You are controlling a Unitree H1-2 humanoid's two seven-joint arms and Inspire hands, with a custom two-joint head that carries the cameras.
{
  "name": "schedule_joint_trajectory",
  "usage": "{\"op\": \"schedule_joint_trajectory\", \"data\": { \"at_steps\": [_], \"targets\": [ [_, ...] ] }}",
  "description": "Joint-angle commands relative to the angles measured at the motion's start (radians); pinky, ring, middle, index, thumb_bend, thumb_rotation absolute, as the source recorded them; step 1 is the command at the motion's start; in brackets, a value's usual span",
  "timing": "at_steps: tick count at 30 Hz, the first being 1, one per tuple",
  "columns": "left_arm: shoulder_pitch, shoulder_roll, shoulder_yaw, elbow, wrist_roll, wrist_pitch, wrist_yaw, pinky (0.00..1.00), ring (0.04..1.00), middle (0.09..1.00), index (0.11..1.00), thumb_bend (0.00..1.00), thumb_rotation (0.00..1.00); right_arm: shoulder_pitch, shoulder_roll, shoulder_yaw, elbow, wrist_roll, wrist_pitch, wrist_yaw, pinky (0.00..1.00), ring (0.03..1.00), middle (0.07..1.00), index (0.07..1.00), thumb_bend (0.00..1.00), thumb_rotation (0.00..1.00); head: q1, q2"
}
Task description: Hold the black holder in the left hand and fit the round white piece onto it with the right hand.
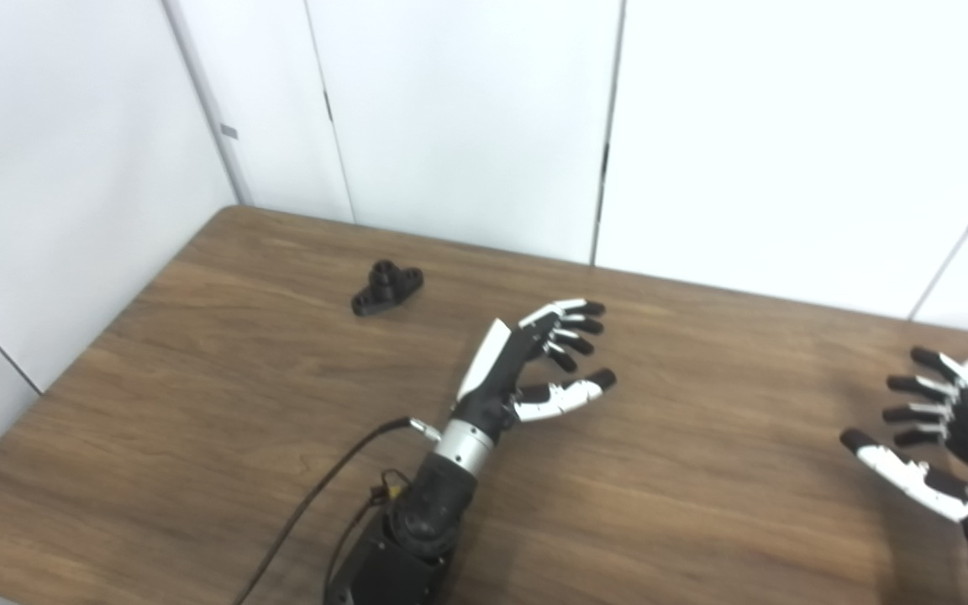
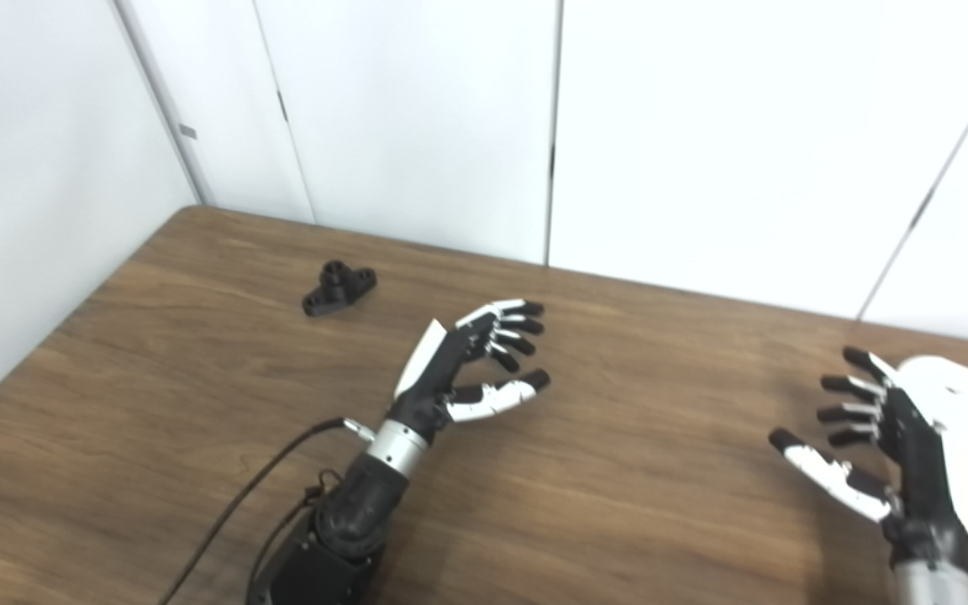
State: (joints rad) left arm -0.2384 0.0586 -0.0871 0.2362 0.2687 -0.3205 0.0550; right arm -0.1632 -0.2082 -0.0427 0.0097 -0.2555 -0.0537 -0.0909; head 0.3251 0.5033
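- I see the left robot hand mid-surface, forearm coming up from the bottom edge, palm facing right, fingers spread and slightly curled, holding nothing.
- Right robot hand sits at the right edge, palm facing left, fingers apart, also empty.
- Small black plastic holder lies flat on the brown wood-grain surface near the far left corner; its long axis runs diagonally from near-left to far-right, with a round boss standing up at its middle.
- The holder is well apart from the left robot hand, beyond it and to the left.
- Round white disc-shaped piece lies on the surface just behind the right robot hand, partly hidden by it; I can't tell if they touch.
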Motion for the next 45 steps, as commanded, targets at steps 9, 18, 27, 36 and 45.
{"op": "schedule_joint_trajectory", "data": {
  "at_steps": [9, 18, 27, 36, 45],
  "targets": [
    [-0.025, -0.023, -0.015, 0.038, 0.007, -0.042, 0.031, 0.52, 0.671, 0.753, 0.777, 0.62, 0.23, -0.024, -0.008, -0.015, -0.052, 0.013, 0.011, 0.005, 0.49, 0.599, 0.718, 0.83, 0.56, 0.08, 0.038, -0.032],
    [-0.024, -0.02, -0.007, 0.011, 0.04, -0.021, 0.055, 0.52, 0.664, 0.735, 0.739, 0.64, 0.18, -0.015, -0.012, -0.016, -0.085, -0.029, 0.043, 0.0, 0.46, 0.58, 0.702, 0.82, 0.59, 0.19, 0.039, -0.028],
    [-0.048, 0.034, 0.012, -0.007, 0.054, -0.035, 0.058, 0.45, 0.559, 0.617, 0.631, 0.7, 0.01, -0.007, -0.016, -0.02, -0.114, -0.033, 0.068, 0.01, 0.45, 0.571, 0.694, 0.809, 0.58, 0.2, 0.045, -0.024],
    [-0.07, 0.11, 0.041, -0.031, 0.044, -0.005, 0.045, 0.48, 0.598, 0.641, 0.639, 0.77, 0.01, 0.001, -0.023, -0.029, -0.15, -0.026, 0.1, 0.021, 0.45, 0.575, 0.692, 0.8, 0.58, 0.15, 0.048, -0.02],
    [-0.08, 0.185, 0.064, -0.055, 0.098, -0.016, 0.066, 0.53, 0.695, 0.731, 0.675, 0.77, 0.09, -0.002, -0.027, -0.029, -0.173, -0.03, 0.139, 0.035, 0.47, 0.587, 0.702, 0.802, 0.57, 0.15, 0.056, -0.018]
  ]
}}
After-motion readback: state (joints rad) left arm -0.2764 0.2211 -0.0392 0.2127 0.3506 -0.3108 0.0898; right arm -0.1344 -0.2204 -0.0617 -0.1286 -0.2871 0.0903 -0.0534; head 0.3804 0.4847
